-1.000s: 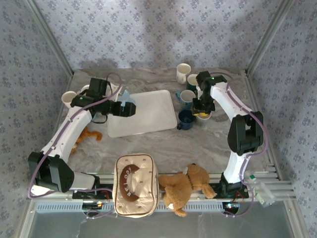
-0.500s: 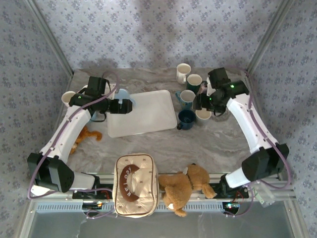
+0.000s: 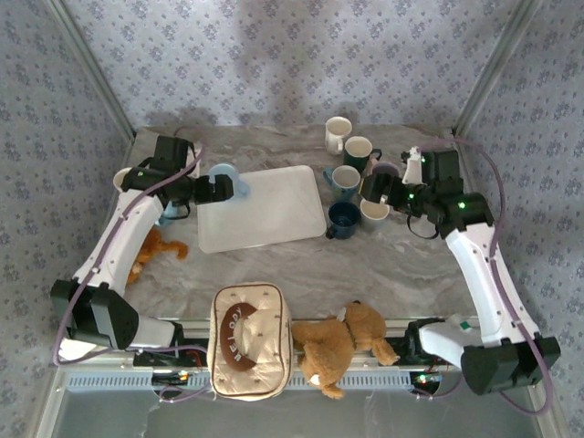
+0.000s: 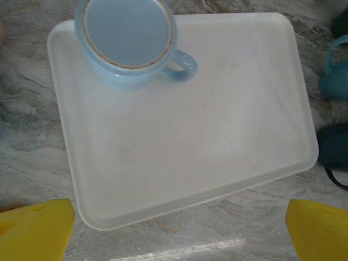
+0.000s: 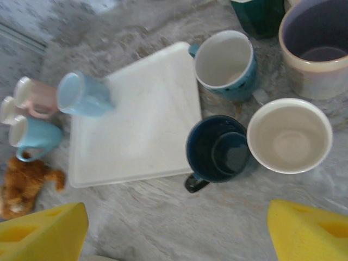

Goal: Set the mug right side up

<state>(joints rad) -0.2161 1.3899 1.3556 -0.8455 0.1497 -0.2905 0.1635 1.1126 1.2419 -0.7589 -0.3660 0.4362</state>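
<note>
The light blue ceramic mug (image 4: 128,41) stands upside down on the far-left corner of the white rectangular plastic tray (image 4: 190,136). Its flat base with the unglazed ring faces up, so its long axis is vertical. Its handle points sideways toward the middle of the tray. The left gripper (image 4: 176,231) hangs above the tray with its yellow fingers spread wide and nothing between them. In the left wrist view the mug lies ahead of the fingertips, not between them, so I judge a short forward reach would bring the jaws around its body. The right gripper (image 5: 174,234) is also spread and empty. It sits across the tray, over the group of upright mugs (image 5: 228,65), well apart from the blue one, so the left arm is clearly nearer.
</note>
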